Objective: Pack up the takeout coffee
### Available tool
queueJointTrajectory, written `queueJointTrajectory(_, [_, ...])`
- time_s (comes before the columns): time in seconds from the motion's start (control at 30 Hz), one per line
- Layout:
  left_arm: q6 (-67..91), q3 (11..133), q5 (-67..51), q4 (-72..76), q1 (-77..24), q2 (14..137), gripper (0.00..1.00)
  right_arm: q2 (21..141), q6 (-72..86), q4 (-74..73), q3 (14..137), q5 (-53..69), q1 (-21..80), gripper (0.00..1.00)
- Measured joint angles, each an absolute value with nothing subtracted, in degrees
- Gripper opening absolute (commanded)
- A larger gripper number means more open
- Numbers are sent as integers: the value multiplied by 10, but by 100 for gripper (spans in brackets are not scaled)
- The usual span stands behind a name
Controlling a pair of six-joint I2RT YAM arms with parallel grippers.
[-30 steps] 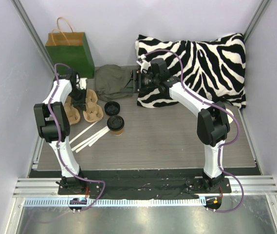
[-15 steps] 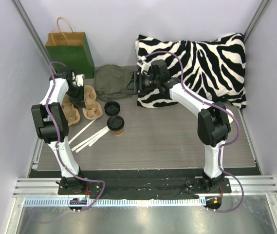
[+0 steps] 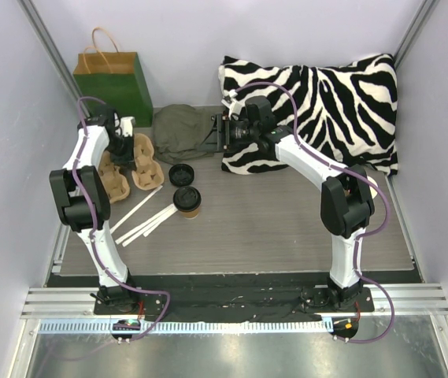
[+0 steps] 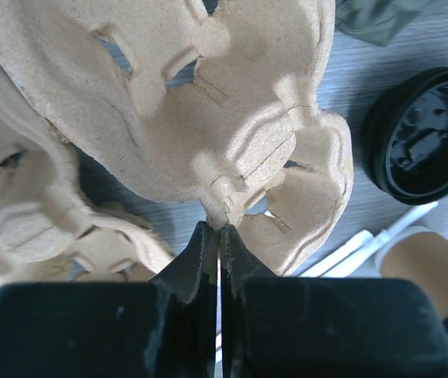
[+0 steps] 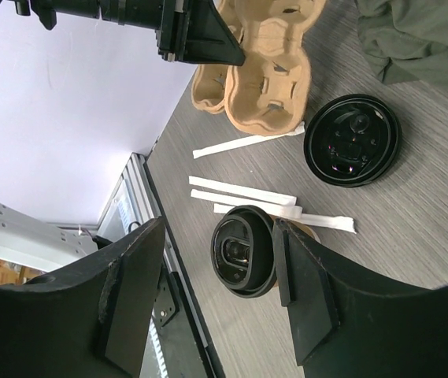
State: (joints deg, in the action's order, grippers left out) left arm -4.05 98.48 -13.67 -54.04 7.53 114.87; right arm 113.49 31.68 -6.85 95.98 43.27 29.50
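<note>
- The green paper bag point(image 3: 113, 83) stands at the far left of the worktop point(image 3: 286, 228), at about 11 o'clock from the takeout coffee point(image 3: 186, 199) and well apart from it.
- The left pincer point(image 4: 218, 230) is closed tight, and its tips look pinched on the side edge of one of the two pulp cup trays. The coffee lies at about 4 o'clock from it in the top view, near but not touching.
- The coffee stands upright on the bare worktop with its black lid on, outside the trays' wells and free of both pincers. A loose black lid point(image 3: 182, 174) sits just beside it at 12 o'clock, and white paper strips point(image 3: 141, 220) lie at 8 o'clock.
- Packing looks barely begun. By my reading, the cup has yet to be seated in a tray or carried to the bag.
- The right pincer point(image 5: 220, 223) is spread wide and empty, hovering by the olive cloth point(image 3: 178, 130) and the zebra pillow point(image 3: 318, 110). The coffee is at about 7 o'clock from it, well apart.
</note>
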Motion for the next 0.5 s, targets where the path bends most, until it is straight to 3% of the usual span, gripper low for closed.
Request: queueJointTrajectory(0.5, [-63, 868, -144, -525, 75, 1132, 0, 1133, 319, -61, 951, 435, 295, 67])
